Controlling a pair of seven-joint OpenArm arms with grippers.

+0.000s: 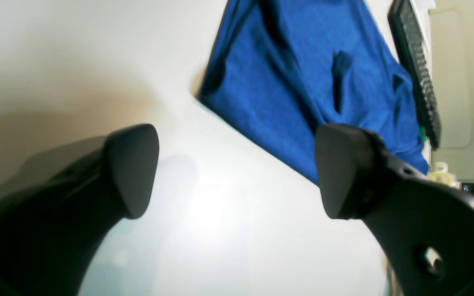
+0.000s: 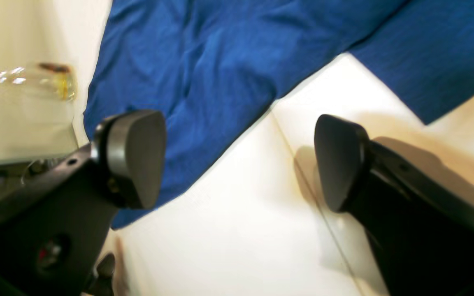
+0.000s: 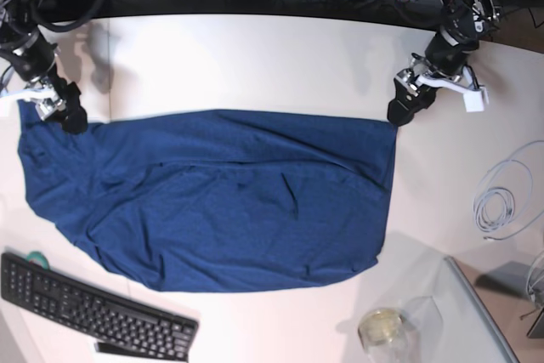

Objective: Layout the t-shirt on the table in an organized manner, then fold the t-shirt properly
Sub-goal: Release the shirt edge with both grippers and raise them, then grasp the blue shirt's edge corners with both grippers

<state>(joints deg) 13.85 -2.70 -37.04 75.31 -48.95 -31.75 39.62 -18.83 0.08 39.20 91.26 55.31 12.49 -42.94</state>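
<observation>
Navy t-shirt (image 3: 212,201) lying spread across my white bench (image 3: 255,57), I am holding my left hand (image 1: 237,170) wide by its far right corner, my right hand (image 2: 239,160) wide by the left corner, both gripping nothing, keyboard (image 3: 89,308) sitting beside the near hem

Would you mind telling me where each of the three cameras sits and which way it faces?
Left wrist: on the left arm, looking past the open left gripper at the table, the t-shirt and the keyboard.
Right wrist: on the right arm, looking past the open right gripper at the shirt's edge and a table seam.
Base: overhead, looking down on the spread shirt, with both arms at its far corners.
All share the shirt; left wrist and base share the keyboard.
</observation>
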